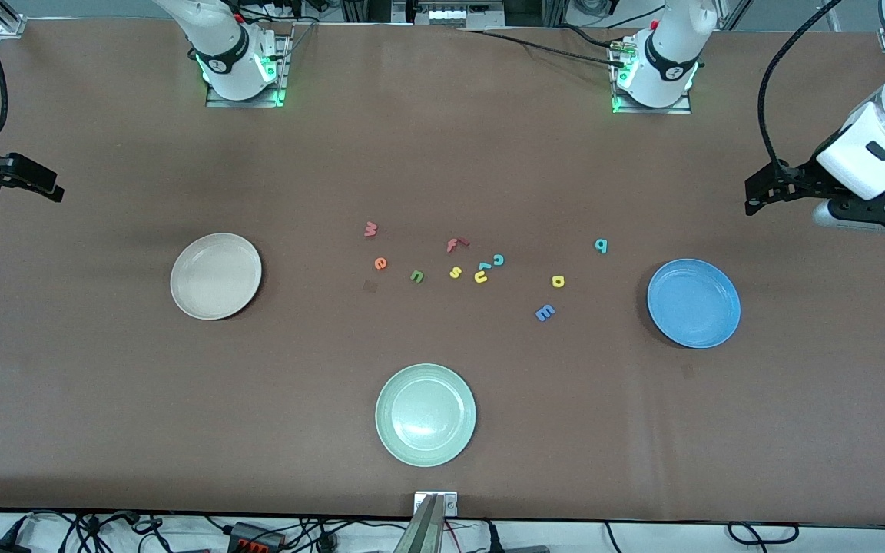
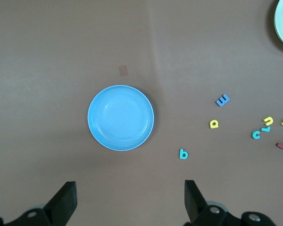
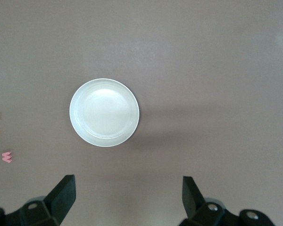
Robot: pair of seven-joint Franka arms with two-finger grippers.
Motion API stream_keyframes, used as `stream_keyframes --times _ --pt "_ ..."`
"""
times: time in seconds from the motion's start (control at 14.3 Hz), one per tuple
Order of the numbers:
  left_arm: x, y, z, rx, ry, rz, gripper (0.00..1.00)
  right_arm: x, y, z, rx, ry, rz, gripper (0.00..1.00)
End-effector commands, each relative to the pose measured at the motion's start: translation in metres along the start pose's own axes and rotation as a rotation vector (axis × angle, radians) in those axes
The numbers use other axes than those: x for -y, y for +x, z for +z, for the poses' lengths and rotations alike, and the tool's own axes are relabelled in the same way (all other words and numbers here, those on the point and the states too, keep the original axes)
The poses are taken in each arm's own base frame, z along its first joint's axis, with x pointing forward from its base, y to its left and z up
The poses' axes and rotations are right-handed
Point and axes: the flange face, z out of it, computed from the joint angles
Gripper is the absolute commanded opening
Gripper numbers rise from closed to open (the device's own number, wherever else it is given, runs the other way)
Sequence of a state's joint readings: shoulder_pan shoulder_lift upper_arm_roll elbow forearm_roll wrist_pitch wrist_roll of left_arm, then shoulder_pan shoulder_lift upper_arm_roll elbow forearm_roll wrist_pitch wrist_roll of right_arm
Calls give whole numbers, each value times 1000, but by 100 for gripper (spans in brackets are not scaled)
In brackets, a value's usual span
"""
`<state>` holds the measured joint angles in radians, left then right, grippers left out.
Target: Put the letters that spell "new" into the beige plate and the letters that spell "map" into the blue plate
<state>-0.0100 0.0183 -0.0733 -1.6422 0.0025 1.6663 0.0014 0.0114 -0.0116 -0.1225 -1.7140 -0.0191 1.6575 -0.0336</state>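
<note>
Letters of "new" and "map" lie loose on the brown table (image 1: 442,153), all three plates bare.

The pink w (image 1: 370,229), orange e (image 1: 380,263) and green n (image 1: 416,276) lie in the middle of the table, toward the beige plate (image 1: 181,296) at the right arm's end. The blue m (image 1: 545,312), yellow a (image 1: 558,282) and teal p (image 1: 601,246) lie toward the blue plate (image 1: 727,322) at the left arm's end. Between the two groups lie other letters (image 1: 479,269). The pale green plate (image 1: 389,442) sits near the table edge closest to the front camera. Cables (image 1: 258,534) run under that edge. The left gripper (image 2: 129,200) hangs over the table near the blue plate, fingers spread wide. The right gripper (image 3: 129,197) hangs near the beige plate, fingers also spread.
</note>
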Motion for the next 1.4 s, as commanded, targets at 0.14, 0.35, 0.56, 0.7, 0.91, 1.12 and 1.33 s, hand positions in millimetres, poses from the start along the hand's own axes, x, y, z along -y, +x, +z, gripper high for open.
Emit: stream_keyframes --times 0.14,0.35,0.56,0.7,0.91,1.12,1.33 --pt "-1 -1 -7 3 -6 -8 100 -4 -5 -4 -12 -5 -6 100" --pt "-1 -1 -7 3 -6 -10 100 -1 -4 -3 -11 -7 -15 100" --pt "-1 -1 -7 3 -6 -10 100 1 -3 -2 -12 -8 -17 100" --pt "-1 -2 -7 7 -7 -9 100 1 -3 -2 -9 -8 -17 100" --pt "-2 -2 -8 7 -6 -8 100 3 0 5 3 -7 -22 100" --pt "-6 -2 -7 9 -7 2 100 14 7 22 33 1 -36 100" --pt "-6 -2 -7 9 -7 4 100 65 30 73 85 -12 -121 100"
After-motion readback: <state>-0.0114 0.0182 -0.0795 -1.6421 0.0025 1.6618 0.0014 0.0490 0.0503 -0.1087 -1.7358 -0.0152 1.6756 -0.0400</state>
